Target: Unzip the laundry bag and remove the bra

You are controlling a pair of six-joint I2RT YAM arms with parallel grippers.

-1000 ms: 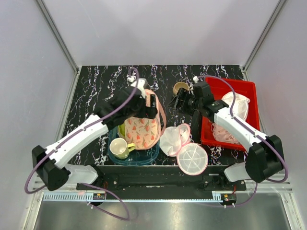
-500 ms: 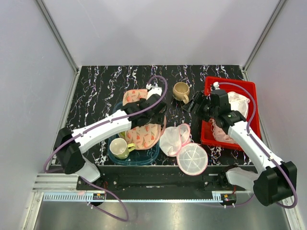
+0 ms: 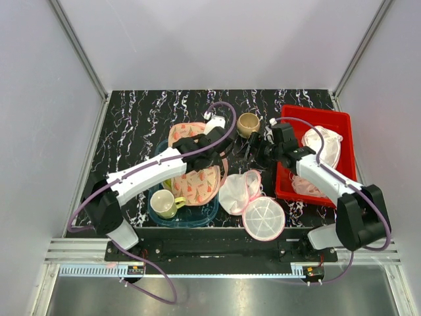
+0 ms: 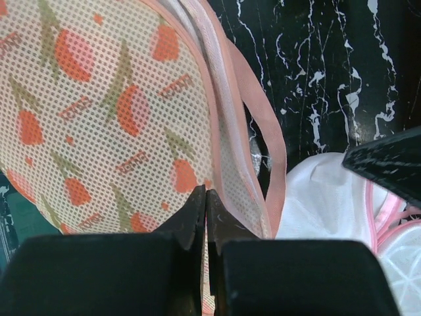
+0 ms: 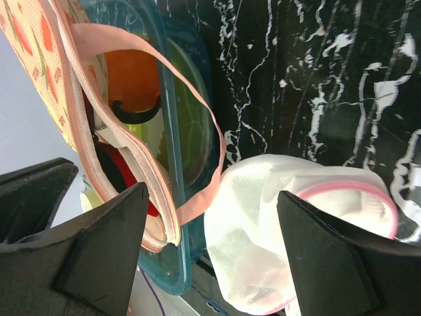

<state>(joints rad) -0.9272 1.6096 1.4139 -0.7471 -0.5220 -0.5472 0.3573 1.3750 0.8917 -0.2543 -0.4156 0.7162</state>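
The laundry bag (image 3: 195, 179) lies over a teal tub (image 3: 197, 214) near the desk's (image 3: 131, 125) front (peach mesh, fruit print). The left end effector (image 4: 205, 195) is pinched closed on its pink edging. Farther right, the right end effector (image 5: 210, 197) gapes wide, holding nothing.

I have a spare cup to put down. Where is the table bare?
The table is bare along the far edge behind the laundry bag and tan cup, and on the left between the wall and the teal tray. Crowded: the middle, where bag, white mesh pouches and red bin sit close together.
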